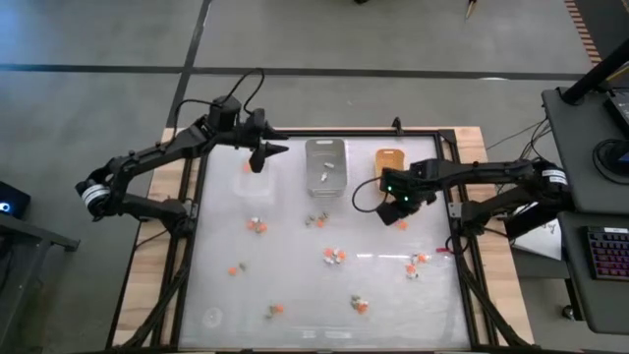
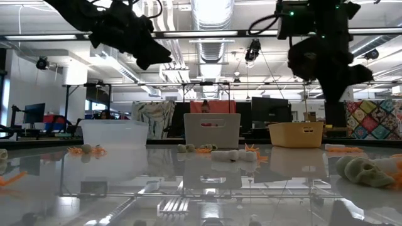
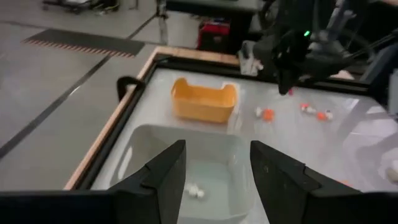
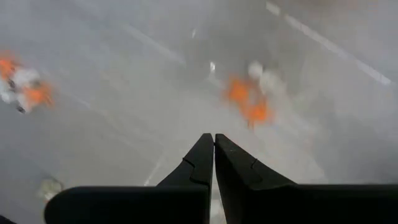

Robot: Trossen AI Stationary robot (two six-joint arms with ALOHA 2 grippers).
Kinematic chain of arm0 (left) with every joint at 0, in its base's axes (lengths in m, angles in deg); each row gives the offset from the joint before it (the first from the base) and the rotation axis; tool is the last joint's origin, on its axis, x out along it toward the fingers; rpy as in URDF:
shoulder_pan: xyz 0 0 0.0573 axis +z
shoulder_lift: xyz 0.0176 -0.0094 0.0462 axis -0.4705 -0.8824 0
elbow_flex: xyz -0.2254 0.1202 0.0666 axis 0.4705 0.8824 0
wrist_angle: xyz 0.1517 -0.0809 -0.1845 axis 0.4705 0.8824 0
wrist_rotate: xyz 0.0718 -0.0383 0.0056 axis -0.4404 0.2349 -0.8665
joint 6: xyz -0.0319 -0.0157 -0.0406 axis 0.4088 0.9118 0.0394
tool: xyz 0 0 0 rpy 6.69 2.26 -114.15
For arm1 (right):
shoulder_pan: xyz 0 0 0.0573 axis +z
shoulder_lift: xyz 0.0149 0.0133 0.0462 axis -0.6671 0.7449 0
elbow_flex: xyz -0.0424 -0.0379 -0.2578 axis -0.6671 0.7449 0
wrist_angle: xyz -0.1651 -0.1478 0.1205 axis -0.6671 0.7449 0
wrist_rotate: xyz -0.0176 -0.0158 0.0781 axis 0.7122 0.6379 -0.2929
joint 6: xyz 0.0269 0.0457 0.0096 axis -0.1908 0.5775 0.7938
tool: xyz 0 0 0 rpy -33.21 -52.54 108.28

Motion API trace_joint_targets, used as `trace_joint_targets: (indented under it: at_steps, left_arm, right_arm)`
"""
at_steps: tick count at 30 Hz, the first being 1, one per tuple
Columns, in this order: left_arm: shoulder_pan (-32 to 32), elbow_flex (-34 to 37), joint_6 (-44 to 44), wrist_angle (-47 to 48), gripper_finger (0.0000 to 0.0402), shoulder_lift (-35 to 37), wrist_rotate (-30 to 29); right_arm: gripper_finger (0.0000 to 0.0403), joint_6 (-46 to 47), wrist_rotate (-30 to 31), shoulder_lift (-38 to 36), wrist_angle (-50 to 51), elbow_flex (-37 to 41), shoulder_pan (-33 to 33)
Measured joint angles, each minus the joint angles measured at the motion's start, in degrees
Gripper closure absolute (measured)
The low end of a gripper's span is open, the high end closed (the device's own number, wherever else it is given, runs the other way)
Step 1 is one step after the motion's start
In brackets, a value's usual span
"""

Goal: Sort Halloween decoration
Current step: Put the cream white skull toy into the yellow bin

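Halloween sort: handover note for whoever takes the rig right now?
Left gripper: open, empty, above the clear tray.
Right gripper: shut, empty, over the table by the orange tray.
Done: one orange trinket lies in the clear tray; something small in the grey tray.
Left: about twenty trinkets are scattered across the table.

— What colours are on my table (image 1: 211, 246)?

— It is a pale, glossy white-grey, framed in black with light wood along the edge. At the far side I see three trays: a clear one (image 1: 252, 180) on the left, a grey one (image 1: 325, 165) in the middle, and an orange-yellow one (image 1: 389, 161) on the right.

— And the trinkets?

— The trinkets (image 1: 334, 256) are bright orange, white-grey and tan, scattered about. A small orange one (image 3: 194, 190) lies in the clear tray. My arms are dark.
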Motion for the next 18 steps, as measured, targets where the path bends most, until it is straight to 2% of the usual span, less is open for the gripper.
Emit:
trace_joint_targets:
  at_steps: [3, 6, 11, 14, 18]
  left_arm:
    - [0.0, 0.0, 0.2, -1.7, 0.024, -1.0, 3.2]
    - [-0.2, 0.0, 0.7, -1.8, 0.024, -1.9, 6.2]
    - [-2.5, 0.6, 1.8, -2.3, 0.024, -2.4, 9.0]
    - [-5.4, 1.6, 2.1, -2.3, 0.024, -2.4, 8.9]
    - [-10.1, 3.9, 2.1, -2.7, 0.0241, -2.3, 6.6]
  right_arm:
    - [0.0394, 2.0, -0.7, 0.0, -0.1, 1.4, 2.2]
    - [0.0394, -0.6, -0.2, 0.0, -1.5, 2.6, 5.1]
    - [0.0394, -5.5, 2.2, 0.1, -12.8, 4.9, 9.9]
    - [0.0394, -8.8, 6.5, 0.1, -21.6, 6.1, 11.2]
    - [0.0394, -17.8, 14.0, 0.3, -32.2, 6.9, 12.1]
